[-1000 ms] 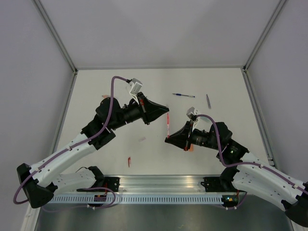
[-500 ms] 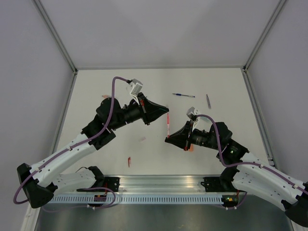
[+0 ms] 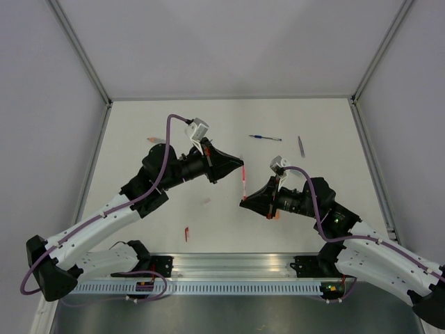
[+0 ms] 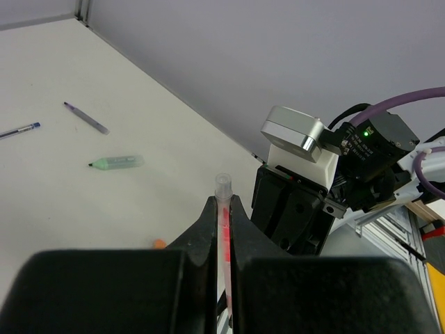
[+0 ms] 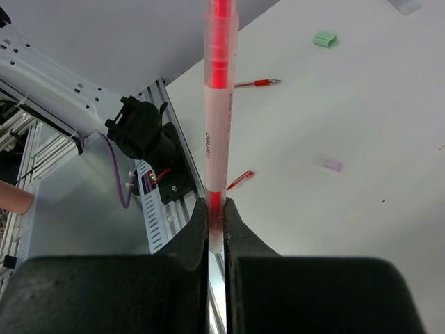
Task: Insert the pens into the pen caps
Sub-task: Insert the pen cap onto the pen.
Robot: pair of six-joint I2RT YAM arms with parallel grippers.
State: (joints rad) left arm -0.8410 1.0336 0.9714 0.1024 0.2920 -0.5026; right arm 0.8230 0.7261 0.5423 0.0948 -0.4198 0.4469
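Jaws closed at both ends of one red pen [image 3: 244, 182]: my left gripper [image 3: 241, 166] pinches its far end and my right gripper [image 3: 243, 202] pinches its near end, holding it above the middle of the white table [image 3: 313, 118], running roughly from 12 to 6 o'clock in the top view. In my left wrist view both fingers press tight against the red-cored barrel, with only a short clear tip standing out past them. In my right wrist view the fingers are drawn in just as close on the other end, and the translucent barrel with its red core rises straight up to 12 o'clock and out of the picture. Whether a cap is on this pen I cannot tell. On the table, a blue pen [image 3: 265, 138] lies at 1 o'clock from the held pen, a dark grey pen [image 3: 301, 146] at 2 o'clock, and a small red cap [image 3: 186, 234] toward 8 o'clock, near the rail. A mint-green cap [image 5: 324, 39] lies at 1 o'clock in my right wrist view, well apart from the held pen.
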